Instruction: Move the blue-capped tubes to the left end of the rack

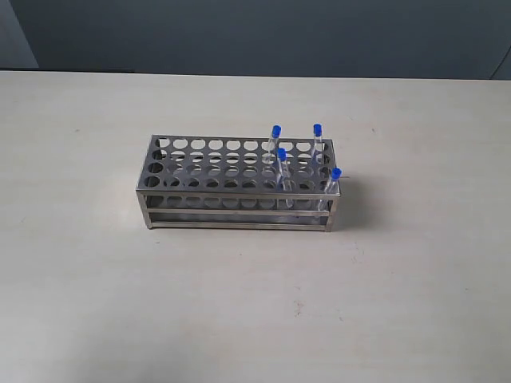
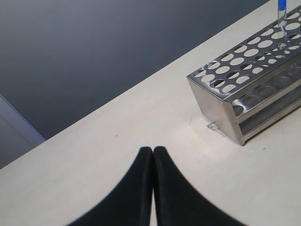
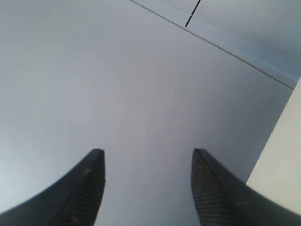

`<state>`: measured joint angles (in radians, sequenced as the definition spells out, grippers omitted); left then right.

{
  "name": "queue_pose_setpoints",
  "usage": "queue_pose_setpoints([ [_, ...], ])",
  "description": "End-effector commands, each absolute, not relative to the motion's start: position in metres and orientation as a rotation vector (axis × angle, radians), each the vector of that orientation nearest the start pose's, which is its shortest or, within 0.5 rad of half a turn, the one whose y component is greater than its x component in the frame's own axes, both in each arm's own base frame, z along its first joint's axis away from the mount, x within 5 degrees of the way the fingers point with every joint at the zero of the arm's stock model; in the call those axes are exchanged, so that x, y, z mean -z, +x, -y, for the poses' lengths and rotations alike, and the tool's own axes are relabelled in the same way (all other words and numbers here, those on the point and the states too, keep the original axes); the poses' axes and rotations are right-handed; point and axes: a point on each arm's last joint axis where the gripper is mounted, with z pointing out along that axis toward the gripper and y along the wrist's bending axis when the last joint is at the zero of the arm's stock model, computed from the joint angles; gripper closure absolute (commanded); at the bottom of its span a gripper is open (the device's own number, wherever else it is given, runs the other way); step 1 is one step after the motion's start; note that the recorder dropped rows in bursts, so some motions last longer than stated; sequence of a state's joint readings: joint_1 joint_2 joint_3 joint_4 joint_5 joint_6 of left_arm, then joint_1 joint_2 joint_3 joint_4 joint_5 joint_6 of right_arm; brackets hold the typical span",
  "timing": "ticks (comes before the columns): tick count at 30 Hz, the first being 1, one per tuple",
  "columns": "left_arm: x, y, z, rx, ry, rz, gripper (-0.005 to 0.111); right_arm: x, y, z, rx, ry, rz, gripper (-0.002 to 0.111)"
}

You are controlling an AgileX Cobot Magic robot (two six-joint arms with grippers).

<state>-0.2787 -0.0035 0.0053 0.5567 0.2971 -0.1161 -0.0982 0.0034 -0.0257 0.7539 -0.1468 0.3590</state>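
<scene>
The steel rack (image 1: 207, 163) stands mid-table, its perforated top plate showing rows of round holes. Several blue-capped tubes stand in holes at its right end: one at the back (image 1: 276, 132), one further right (image 1: 318, 131), one in the middle (image 1: 282, 157) and one at the front right corner (image 1: 335, 175). No arm shows in the exterior view. In the left wrist view my left gripper (image 2: 153, 150) is shut with nothing in it, over bare table short of the rack's end (image 2: 221, 110); one tube (image 2: 281, 9) shows at the far end. My right gripper (image 3: 146, 153) is open and empty, facing a grey wall.
The pale tabletop (image 1: 239, 303) spreads all round the rack. A dark grey wall (image 1: 255, 32) rises behind the table's far edge. A strip of table edge (image 3: 282, 165) shows beside the right gripper.
</scene>
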Motion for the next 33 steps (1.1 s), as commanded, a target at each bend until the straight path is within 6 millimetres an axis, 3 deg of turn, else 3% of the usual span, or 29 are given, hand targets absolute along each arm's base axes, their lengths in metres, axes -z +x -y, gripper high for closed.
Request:
queue_pose_setpoints([
  [1, -0.191, 0.056, 0.002, -0.229, 0.487, -1.666, 0.106, -0.235, 0.05, 0.018, -0.754, 0.863, -1.035, 0.055],
  [7, -0.191, 0.056, 0.002, -0.229, 0.487, -1.666, 0.106, -0.252, 0.036, 0.036, -0.753, 0.918, -0.686, 0.055],
  [10, -0.191, 0.056, 0.002, -0.229, 0.487, -1.666, 0.106, -0.258, 0.033, 0.037, -0.814, 0.936, -0.619, 0.055],
  [12, -0.191, 0.056, 0.002, -0.229, 0.487, -1.666, 0.106, -0.271, 0.031, 0.032, -0.766, 0.835, -0.665, 0.057],
  [14, -0.191, 0.056, 0.002, -0.229, 0.487, -1.666, 0.106, -0.296, 0.038, 0.014, -0.55, 0.547, -0.919, 0.074],
  [15, -0.191, 0.056, 0.002, -0.229, 0.487, -1.666, 0.106, -0.31, 0.048, 0.006, -0.372, 0.392, -1.157, 0.089],
  [17, -0.191, 0.056, 0.002, -0.229, 0.487, -1.666, 0.106, -0.328, 0.066, 0.007, -0.218, 0.373, -1.499, 0.105],
  [18, -0.191, 0.056, 0.002, -0.229, 0.487, -1.666, 0.106, -0.333, 0.08, 0.007, -0.148, 0.308, -1.666, 0.107],
  [21, -0.191, 0.056, 0.002, -0.229, 0.487, -1.666, 0.106, -0.349, 0.126, -0.022, -0.246, -0.084, -2.004, 0.099],
  [23, -0.191, 0.056, 0.002, -0.229, 0.487, -1.666, 0.106, -0.347, 0.155, -0.053, -0.421, -0.375, -2.17, 0.091],
  [25, -0.191, 0.056, 0.002, -0.229, 0.487, -1.666, 0.106, -0.335, 0.184, -0.082, -0.483, -0.547, -2.32, 0.085],
  [29, -0.191, 0.056, 0.002, -0.229, 0.487, -1.666, 0.106, -0.305, 0.223, -0.124, -0.327, -0.694, -2.536, 0.083],
  [33, -0.191, 0.056, 0.002, -0.226, 0.485, -1.669, 0.106, -0.287, 0.244, -0.159, -0.244, -0.787, -2.534, 0.083],
])
